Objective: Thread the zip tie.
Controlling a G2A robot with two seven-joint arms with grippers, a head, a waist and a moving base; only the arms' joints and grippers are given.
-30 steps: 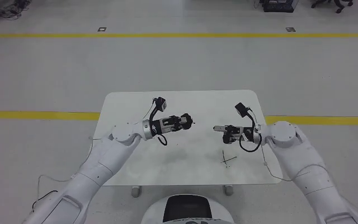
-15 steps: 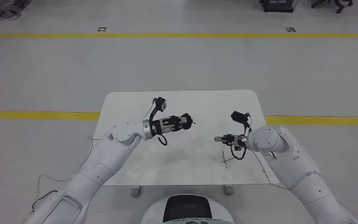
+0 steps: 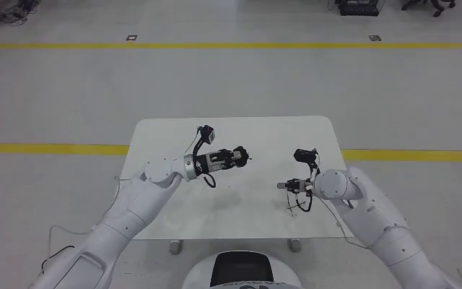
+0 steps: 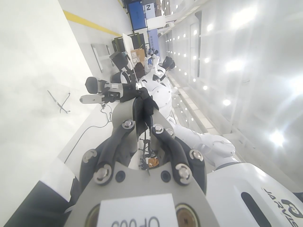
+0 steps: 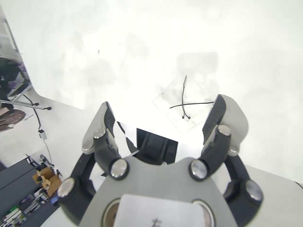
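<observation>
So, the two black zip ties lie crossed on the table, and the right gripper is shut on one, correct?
Not quite: the right gripper is open and holds nothing. The right wrist view shows the two zip ties lying crossed on the table, as you said.

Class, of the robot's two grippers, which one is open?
The right gripper, near the crossed zip ties on the table: its fingers stand wide apart, whereas the left gripper has its fingers pressed together.

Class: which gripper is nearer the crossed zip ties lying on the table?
Right. The right gripper hovers beside the crossed zip ties, fingers open; the left gripper is across the table, well away from them.
</observation>
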